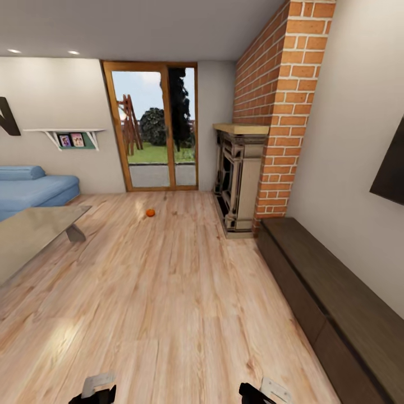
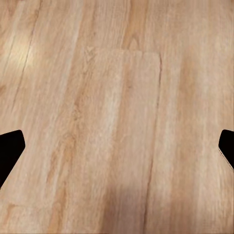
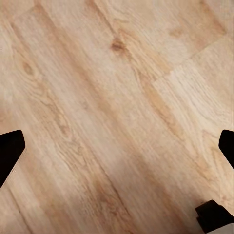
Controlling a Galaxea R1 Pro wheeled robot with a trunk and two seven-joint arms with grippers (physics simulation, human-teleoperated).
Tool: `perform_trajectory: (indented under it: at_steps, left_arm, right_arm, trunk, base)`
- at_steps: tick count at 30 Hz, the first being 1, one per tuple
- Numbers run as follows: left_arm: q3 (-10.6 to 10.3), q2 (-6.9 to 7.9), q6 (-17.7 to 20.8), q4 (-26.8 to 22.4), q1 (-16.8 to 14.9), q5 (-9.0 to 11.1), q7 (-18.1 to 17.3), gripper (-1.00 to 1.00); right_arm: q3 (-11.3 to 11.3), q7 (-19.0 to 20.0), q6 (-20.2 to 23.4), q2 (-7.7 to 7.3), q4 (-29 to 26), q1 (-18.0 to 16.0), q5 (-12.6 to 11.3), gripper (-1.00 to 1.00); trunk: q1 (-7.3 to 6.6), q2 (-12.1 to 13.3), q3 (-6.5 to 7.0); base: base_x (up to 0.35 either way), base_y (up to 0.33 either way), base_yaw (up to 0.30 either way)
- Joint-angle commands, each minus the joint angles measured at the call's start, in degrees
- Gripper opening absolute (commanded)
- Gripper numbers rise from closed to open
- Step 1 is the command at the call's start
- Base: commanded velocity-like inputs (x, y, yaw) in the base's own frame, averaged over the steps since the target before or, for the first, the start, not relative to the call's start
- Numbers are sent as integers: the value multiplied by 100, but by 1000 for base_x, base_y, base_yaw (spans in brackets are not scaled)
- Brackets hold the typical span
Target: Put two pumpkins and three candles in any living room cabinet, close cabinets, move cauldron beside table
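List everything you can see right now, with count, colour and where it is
pumpkin: one, orange, on the floor before the glass door
table: one, glossy grey, left edge
cabinet: one, dark brown, along the right wall, fronts closed
sofa: one, blue, far left
fireplace: one, beige, against the brick column
glass door: one, wood-framed, far wall
shelf: one, white, left wall
floor: pale wood
left gripper: black fingertips wide apart
right gripper: black fingertips wide apart
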Motion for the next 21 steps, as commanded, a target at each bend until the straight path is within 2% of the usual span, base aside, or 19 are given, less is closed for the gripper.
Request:
perform_trajectory:
  at_steps: [1, 21]
  left_arm:
    - [-49, 7, -24, -6, -4, 42, 38, 100]
    - [-56, 5, -276, 231, -3, 36, 38, 100]
  right_arm:
    - [45, -25, -31, -1, 15, -4, -61, 100]
    - [45, -25, -40, -1, 67, -5, -61, 100]
  trunk:
    - [3, -3, -6]
    - [3, -3, -6]
  base:
    - [328, -3, -2]
    - [331, 0, 0]
